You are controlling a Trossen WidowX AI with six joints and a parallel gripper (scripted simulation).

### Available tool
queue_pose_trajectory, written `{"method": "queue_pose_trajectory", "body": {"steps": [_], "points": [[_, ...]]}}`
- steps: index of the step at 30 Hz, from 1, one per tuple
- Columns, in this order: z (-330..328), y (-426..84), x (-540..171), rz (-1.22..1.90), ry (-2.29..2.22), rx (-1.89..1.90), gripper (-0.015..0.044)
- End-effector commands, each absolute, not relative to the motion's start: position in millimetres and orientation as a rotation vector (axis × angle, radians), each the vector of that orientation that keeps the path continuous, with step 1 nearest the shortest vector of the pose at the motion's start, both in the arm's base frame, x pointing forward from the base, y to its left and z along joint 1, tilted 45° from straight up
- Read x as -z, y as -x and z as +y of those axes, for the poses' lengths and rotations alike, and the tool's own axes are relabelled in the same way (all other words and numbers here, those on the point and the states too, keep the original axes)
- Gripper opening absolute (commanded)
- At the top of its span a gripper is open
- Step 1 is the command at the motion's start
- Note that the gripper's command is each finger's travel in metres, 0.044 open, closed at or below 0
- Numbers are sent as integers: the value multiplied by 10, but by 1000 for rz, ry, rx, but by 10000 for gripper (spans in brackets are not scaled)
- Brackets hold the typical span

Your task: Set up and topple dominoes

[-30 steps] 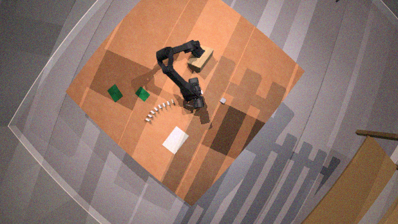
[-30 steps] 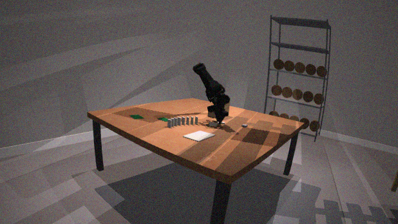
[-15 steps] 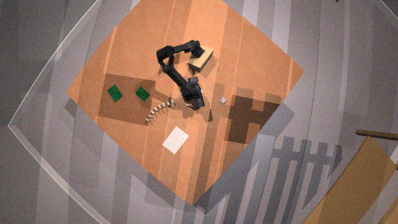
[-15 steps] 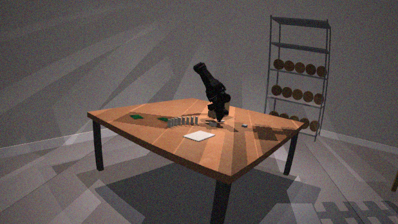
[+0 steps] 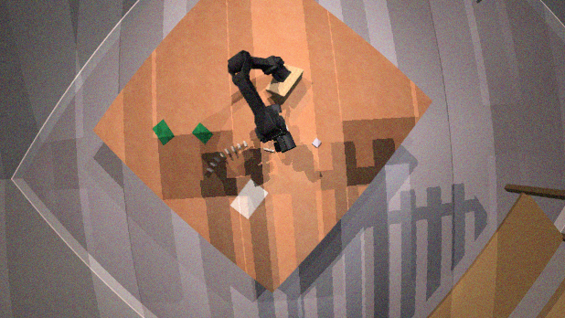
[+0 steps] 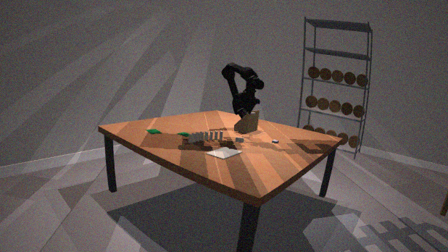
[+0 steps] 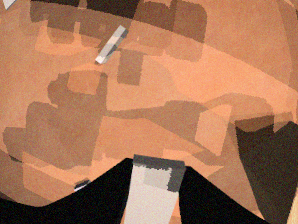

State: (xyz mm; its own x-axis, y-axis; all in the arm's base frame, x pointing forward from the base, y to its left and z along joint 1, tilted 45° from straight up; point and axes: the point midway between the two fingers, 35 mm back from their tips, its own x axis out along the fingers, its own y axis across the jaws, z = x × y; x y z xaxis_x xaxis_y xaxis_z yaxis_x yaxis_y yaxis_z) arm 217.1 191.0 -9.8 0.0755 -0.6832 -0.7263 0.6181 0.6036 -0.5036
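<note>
Several grey-white dominoes [image 5: 233,149] [image 6: 216,135] stand in a curved row. A loose domino [image 5: 269,150] [image 6: 239,140] [image 7: 111,45] lies on its long narrow side, apart from the row's right end. My gripper [image 6: 258,104] [image 7: 156,169] is shut on another domino [image 7: 151,197], which is light with a dark end face and sits between the two black fingers. The gripper is raised well above the table, to the right of the row in the top and exterior views. In the top view the arm hides the fingertips and the held domino.
A small pale block [image 5: 316,143] [image 6: 275,141] [image 7: 81,186] lies right of the loose domino. A flat white slab [image 5: 249,199] [image 6: 224,153] lies in front of the row. Two green pieces [image 5: 163,132] [image 5: 202,132] lie behind and left. A wooden block [image 5: 285,83] [image 6: 247,123] is at the arm's base.
</note>
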Motion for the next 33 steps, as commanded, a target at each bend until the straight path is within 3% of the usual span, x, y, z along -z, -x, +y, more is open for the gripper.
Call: {"method": "queue_pose_trajectory", "body": {"steps": [1, 13, 23, 33], "points": [[1884, -2207, 13, 1164, 101, 971, 107], [1068, -2926, -889, 1483, 675, 470, 107], [503, -3102, -1379, 1589, 1023, 205, 107], [491, -3104, -1389, 1591, 1030, 200, 107]]}}
